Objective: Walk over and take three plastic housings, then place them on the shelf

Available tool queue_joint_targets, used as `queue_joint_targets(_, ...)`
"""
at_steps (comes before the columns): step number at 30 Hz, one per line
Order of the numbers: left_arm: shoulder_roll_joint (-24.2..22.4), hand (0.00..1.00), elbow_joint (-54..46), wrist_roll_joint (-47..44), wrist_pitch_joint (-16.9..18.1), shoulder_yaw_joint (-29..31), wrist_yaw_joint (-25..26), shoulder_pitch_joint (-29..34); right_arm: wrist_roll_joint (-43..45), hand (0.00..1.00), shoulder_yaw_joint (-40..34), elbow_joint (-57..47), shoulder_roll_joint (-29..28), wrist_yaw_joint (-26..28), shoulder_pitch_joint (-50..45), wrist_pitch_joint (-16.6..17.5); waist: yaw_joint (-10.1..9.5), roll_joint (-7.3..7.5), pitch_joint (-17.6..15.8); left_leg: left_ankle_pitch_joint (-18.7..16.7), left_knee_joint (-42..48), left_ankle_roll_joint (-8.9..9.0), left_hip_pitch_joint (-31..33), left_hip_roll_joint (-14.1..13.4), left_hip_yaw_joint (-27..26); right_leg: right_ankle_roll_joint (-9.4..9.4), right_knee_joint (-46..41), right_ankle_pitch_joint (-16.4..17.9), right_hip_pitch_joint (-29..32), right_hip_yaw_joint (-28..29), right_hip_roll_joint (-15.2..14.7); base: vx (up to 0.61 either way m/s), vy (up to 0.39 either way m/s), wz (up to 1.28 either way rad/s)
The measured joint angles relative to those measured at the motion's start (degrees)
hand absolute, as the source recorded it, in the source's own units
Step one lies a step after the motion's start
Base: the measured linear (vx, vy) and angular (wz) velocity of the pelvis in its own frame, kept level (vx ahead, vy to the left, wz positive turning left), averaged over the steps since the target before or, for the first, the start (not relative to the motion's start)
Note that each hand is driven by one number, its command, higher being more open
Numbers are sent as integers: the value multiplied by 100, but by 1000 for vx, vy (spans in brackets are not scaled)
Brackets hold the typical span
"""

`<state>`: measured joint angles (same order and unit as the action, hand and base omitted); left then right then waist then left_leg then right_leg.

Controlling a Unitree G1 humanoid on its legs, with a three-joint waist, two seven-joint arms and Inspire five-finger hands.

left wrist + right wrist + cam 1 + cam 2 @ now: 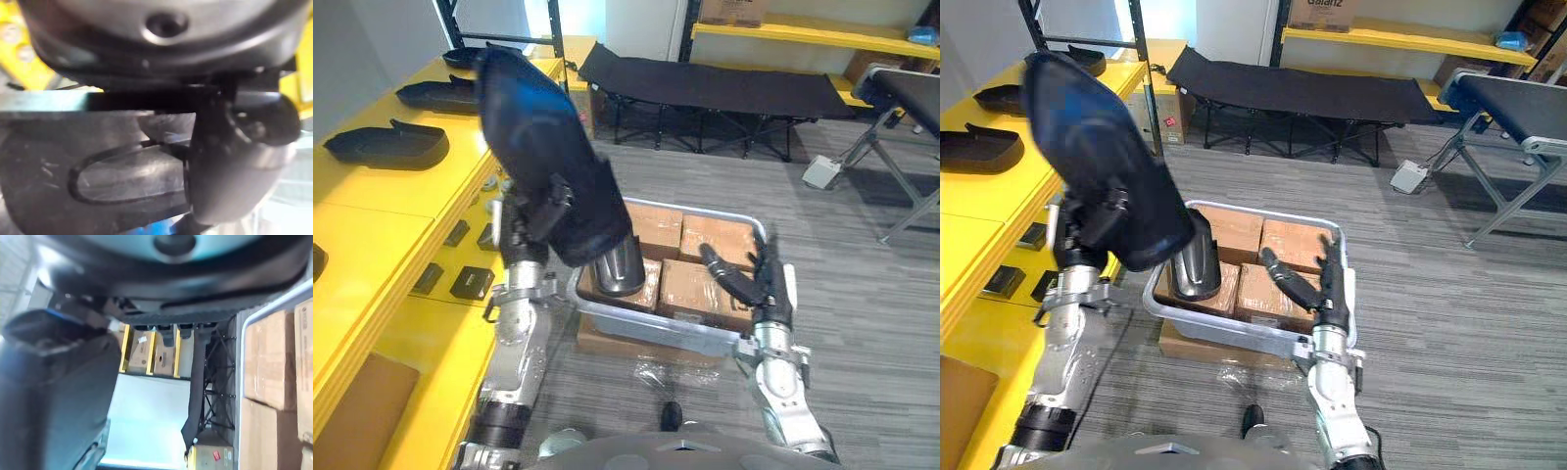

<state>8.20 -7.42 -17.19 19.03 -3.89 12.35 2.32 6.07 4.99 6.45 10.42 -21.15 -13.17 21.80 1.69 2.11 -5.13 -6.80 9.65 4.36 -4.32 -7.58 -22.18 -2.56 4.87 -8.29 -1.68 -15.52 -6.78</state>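
My left hand (536,213) is shut on a large black plastic housing (540,147) and holds it up, tilted, between the yellow shelf (382,211) and a grey bin. The housing's rounded lower end (619,270) hangs over the bin's left side. In the left wrist view my thumb (234,161) presses on the housing's black surface (73,147). Three more black housings (386,145) (440,93) (475,56) lie in a row on the shelf top. My right hand (1317,284) is open, fingers straight, over the bin's right part.
The grey bin (656,331) holds brown cardboard boxes (695,284) and sits on a flat cardboard box right before me. Small black parts (470,282) lie on the shelf's lower level. A black folding cot (705,83) stands behind, a metal-framed bench (906,108) at the right.
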Motion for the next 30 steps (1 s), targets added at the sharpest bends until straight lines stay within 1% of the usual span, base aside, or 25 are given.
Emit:
queue_joint_targets(1, 1, 0, -75, 139, 96, -4, 6, 76, 42, 100, -65, -32, 0, 12, -11, 1, 1, -27, 17, 0, 4, 0, -2, 0, -12, -9, 0, -2, 5, 8, 0, 47, 30, -5)
queue_joint_targets(2, 17, 0, -214, 363, 229, -31, 14, 209, 281, 100, -164, -93, 0, 82, -18, 11, 7, -73, 47, -10, 1, 0, -10, 0, -36, -16, 1, -22, 14, 25, 6, 46, 33, -11)
queue_joint_targets(4, 18, 0, -260, 609, 329, -93, 35, 311, 511, 100, -249, -157, -3, 173, -76, 28, 6, -111, 70, -30, -1, 7, -17, -1, -88, -17, 1, -26, 39, 62, 24, 39, 31, -13)
queue_joint_targets(6, 21, 0, -259, 880, 330, -91, 111, 499, 614, 100, -315, -170, -18, 345, -271, 35, 30, -109, 74, -33, -24, 11, -26, -17, -147, -16, 1, -29, 74, 123, 65, 19, 9, -15)
queue_joint_targets(8, 18, 0, -241, 865, 330, -93, 142, 667, 614, 100, -419, -170, -64, 446, -473, 35, 46, -109, 74, -32, -59, 12, -44, -26, -182, -17, 2, -29, 72, 150, 83, 18, -6, -11)
queue_joint_targets(11, 8, 0, -206, 739, 325, -58, 267, 1098, 640, 100, -665, -161, -193, 478, -940, 27, 54, -109, 74, -30, -103, 15, -98, -60, -223, -19, 2, -31, 48, 157, 91, -9, 8, -6)
queue_joint_targets(15, 6, 0, -206, 628, 325, 68, 414, 1358, 853, 100, -655, -162, -232, 587, -1032, 29, 18, -91, 85, -30, -119, 16, -120, -56, -206, -26, 3, 17, 45, 117, 83, -67, 13, 3)
queue_joint_targets(17, 6, 0, -208, 645, 323, 125, 556, 1433, 898, 100, -598, -161, -232, 717, -1022, 29, -3, -97, 84, -13, -185, -3, -108, -43, -87, 26, 2, 71, 1, -10, 67, -38, -2, 25)
queue_joint_targets(20, -2, 0, -400, 910, 276, 263, 920, 1559, 901, 100, -189, -144, -168, 841, -766, 29, -25, -115, 89, 55, -193, -20, 68, 1, 247, 51, 2, 123, -58, -387, 0, -12, 17, 53)
queue_joint_targets(21, -12, 0, -660, 980, 176, 315, 1013, 1651, 883, 100, 13, -96, -125, 873, -589, 33, -85, -120, 87, 109, -190, -16, 180, 10, 426, 63, 2, 132, -55, -565, -14, 8, 1, 71)
queue_joint_targets(22, -21, 0, -744, 1085, 163, 334, 1049, 1656, 877, 100, 93, -59, -108, 880, -512, 34, -158, -125, 84, 143, -187, 0, 216, 15, 517, 58, 2, 133, -63, -659, -18, 1, -11, 74)
queue_joint_targets(24, -96, 0, -1180, 1299, 112, 572, 1123, 1850, 852, 100, 497, 137, -9, 933, -105, 33, -452, -143, 78, 249, -218, 42, 299, 29, 870, 50, 1, 139, -155, -1030, -14, 7, -3, 75)
queue_joint_targets(25, -121, 0, -1266, 1318, 112, 661, 1127, 1912, 814, 100, 612, 157, 32, 957, -18, 33, -521, -155, 85, 271, -245, 48, 298, 34, 935, 53, 2, 148, -191, -1119, -13, 18, 2, 76)
queue_joint_targets(26, -195, 0, -1437, 1314, 114, 895, 1156, 2080, 674, 100, 864, 171, 120, 1019, 193, 32, -696, -185, 95, 311, -308, 48, 305, 65, 1113, 24, 2, 190, -267, -1321, -26, 11, 5, 50)
queue_joint_targets(27, -206, 0, -1457, 1312, 115, 939, 1160, 2110, 644, 100, 895, 171, 125, 1038, 227, 32, -728, -191, 96, 317, -312, 46, 309, 75, 1150, 18, 2, 198, -287, -1359, -30, 42, 18, 66)
queue_joint_targets(29, -323, 0, -1535, 1307, 143, 1312, 1239, 2378, 594, 100, 1102, 194, 117, 1174, 518, 32, -973, -209, 96, 360, -366, 36, 324, 116, 1382, -15, 2, 234, -410, -1636, -71, 32, 45, 56)
queue_joint_targets(30, -348, 0, -1536, 1306, 158, 1400, 1260, 2451, 592, 100, 1148, 203, 113, 1190, 586, 32, -1014, -200, 99, 378, -384, 26, 340, 129, 1449, -32, 2, 247, -424, -1699, -89, 20, 56, 57)
